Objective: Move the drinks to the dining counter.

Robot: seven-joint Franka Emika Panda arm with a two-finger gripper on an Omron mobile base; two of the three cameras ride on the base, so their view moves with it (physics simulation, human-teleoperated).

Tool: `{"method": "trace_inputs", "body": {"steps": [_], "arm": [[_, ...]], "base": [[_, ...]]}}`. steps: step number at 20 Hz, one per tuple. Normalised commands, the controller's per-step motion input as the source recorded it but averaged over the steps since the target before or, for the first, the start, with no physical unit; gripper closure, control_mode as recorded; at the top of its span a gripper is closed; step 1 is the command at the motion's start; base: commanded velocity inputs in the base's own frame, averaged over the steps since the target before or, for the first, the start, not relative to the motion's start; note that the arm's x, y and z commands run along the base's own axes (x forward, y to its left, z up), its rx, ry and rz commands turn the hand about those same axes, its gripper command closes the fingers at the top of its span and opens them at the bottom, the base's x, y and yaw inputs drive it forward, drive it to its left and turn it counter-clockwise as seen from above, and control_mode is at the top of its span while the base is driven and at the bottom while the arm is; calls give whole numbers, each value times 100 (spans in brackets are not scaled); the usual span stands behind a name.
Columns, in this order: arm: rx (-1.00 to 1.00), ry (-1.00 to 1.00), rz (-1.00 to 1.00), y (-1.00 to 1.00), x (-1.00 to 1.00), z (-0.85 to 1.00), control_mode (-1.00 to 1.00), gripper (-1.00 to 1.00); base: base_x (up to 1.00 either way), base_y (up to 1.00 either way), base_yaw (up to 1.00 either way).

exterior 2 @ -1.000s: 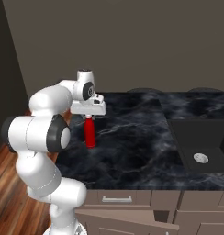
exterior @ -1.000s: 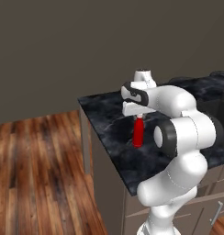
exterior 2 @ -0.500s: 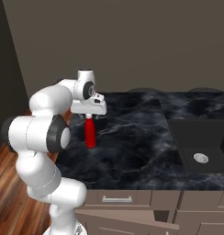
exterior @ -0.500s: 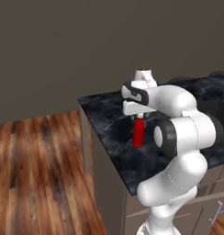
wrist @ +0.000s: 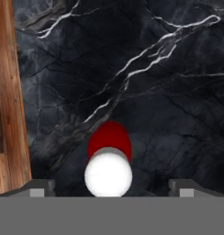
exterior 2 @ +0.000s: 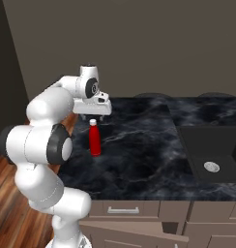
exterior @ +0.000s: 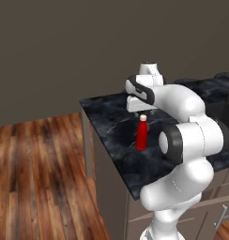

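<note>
- Hand view: my pincer (wrist: 109,187) is spread wide, fingertips (wrist: 38,188) well clear on either side of the red bottle (wrist: 109,143), gripping nothing.
- Bottle stands upright on the black marble counter (exterior: 116,117), near its wood-floor (exterior: 36,173) edge.

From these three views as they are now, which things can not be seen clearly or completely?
- Red bottle, hand view: seen from above, its white cap covers most of the body, so its base is hidden.
- Gripper, right base view: fingers too small and dark to separate.
- Sink, right base view: cut off by the right edge.
- Cabinet front, left base view: cut off by the right edge.
</note>
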Motion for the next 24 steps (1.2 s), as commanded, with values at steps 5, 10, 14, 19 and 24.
{"method": "trace_inputs", "body": {"steps": [5, 10, 14, 19, 24], "arm": [[3, 0, 0, 0, -32, 9, -100, -100], [2, -1, 0, 0, -36, 0, -100, -100], [1, -6, 0, 0, -41, 0, -100, -100], [0, -12, 0, 0, -43, 1, -100, -100], [0, -17, 0, 0, -57, 0, -100, -100]], "base": [[0, 0, 0], [0, 0, 0], [0, 0, 0], [0, 0, 0], [0, 0, 0]]}}
